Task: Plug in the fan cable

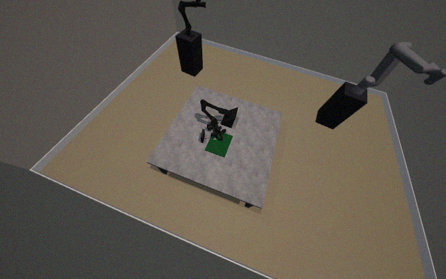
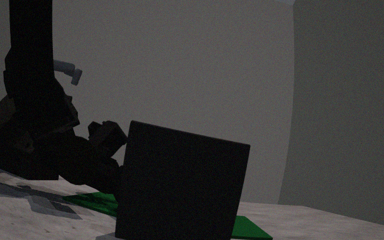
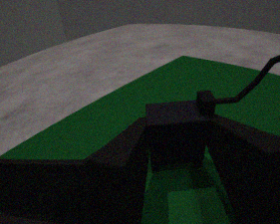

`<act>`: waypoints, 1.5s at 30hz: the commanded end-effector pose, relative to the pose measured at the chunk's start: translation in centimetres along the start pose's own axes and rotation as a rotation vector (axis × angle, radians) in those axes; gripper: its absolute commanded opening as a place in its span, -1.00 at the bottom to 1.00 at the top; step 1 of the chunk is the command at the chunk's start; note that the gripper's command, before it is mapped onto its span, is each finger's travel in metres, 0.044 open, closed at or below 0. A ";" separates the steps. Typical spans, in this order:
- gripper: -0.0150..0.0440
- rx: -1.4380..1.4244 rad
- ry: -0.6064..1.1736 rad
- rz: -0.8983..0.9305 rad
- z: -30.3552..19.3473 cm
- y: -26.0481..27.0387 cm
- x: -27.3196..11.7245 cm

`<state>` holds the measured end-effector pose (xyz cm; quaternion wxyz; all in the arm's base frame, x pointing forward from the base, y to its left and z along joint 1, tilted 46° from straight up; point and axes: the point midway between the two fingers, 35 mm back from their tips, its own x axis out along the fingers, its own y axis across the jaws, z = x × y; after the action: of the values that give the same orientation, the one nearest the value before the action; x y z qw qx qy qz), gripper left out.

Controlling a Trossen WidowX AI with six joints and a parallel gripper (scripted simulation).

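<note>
The green board (image 1: 219,148) (image 2: 250,229) (image 3: 115,118) lies on the table. My gripper (image 1: 219,137) (image 3: 174,122) is low over the board's edge nearest the arm and is shut on the dark plug (image 3: 175,114). In the wrist view the plug sits between the fingertips, its lower end pointing at the board. The black cable (image 3: 259,80) leaves a small block at the plug's upper right. The fan (image 1: 203,136) (image 2: 181,184) stands upright as a dark square beside the board. In the exterior view it hides the fingertips. I cannot make out the four-pin header or whether the plug touches it.
The pale table (image 1: 245,155) (image 2: 316,220) carries my arm's dark wedge-shaped mount (image 1: 230,118) behind the board. Away from the table, a black arm on a pedestal (image 1: 189,53) stands at the back left, and a grey arm on a pedestal (image 1: 341,107) at the right.
</note>
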<state>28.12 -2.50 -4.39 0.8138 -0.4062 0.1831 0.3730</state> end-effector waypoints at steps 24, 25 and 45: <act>-0.05 0.000 0.000 0.000 0.0 0.0 0.0; 0.04 0.000 0.000 0.000 0.0 0.0 0.0; 0.20 0.000 0.000 0.000 0.0 0.0 0.0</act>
<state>28.12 -2.50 -4.39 0.8138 -0.4062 0.1831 0.3730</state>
